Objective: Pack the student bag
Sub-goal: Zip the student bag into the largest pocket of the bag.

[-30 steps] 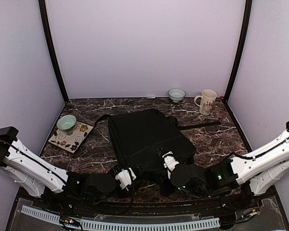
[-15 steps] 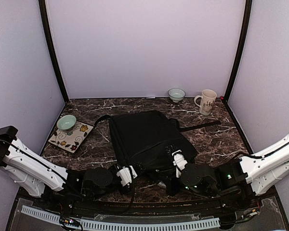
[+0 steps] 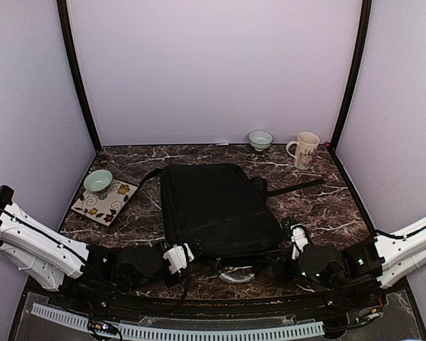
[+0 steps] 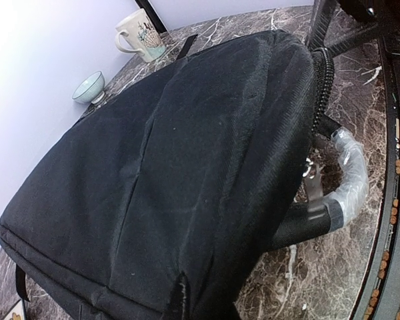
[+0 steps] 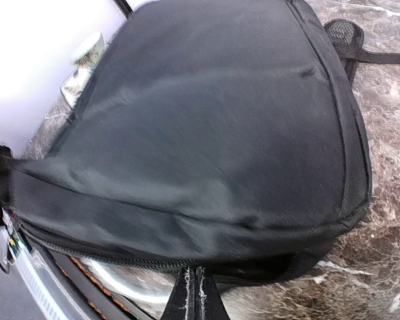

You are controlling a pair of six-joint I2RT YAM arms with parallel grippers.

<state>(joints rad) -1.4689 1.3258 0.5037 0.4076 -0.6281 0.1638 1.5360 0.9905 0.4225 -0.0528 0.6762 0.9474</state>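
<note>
The student bag [image 3: 216, 209], black soft fabric with zipper seams, lies flat in the middle of the marble table. Its plastic-wrapped handle [image 3: 234, 274] sticks out at the near edge, and its strap [image 3: 295, 186] trails to the right. My left gripper [image 3: 178, 255] sits at the bag's near left corner, shut on the fabric there; in the left wrist view the bag [image 4: 167, 160] takes up much of the frame. My right gripper [image 3: 297, 237] is off the near right corner, shut with nothing between its fingers; its tips [image 5: 195, 297] point at the zipper seam of the bag [image 5: 207, 127].
A cream mug [image 3: 304, 149] and a small pale bowl [image 3: 260, 139] stand at the back right. A green bowl [image 3: 98, 180] rests on a flowered tile [image 3: 108, 204] at the left. The table's near rail runs just in front of both grippers.
The left gripper has shut on the bag's corner. The right arm has moved right, and the bag has turned from skewed to square.
</note>
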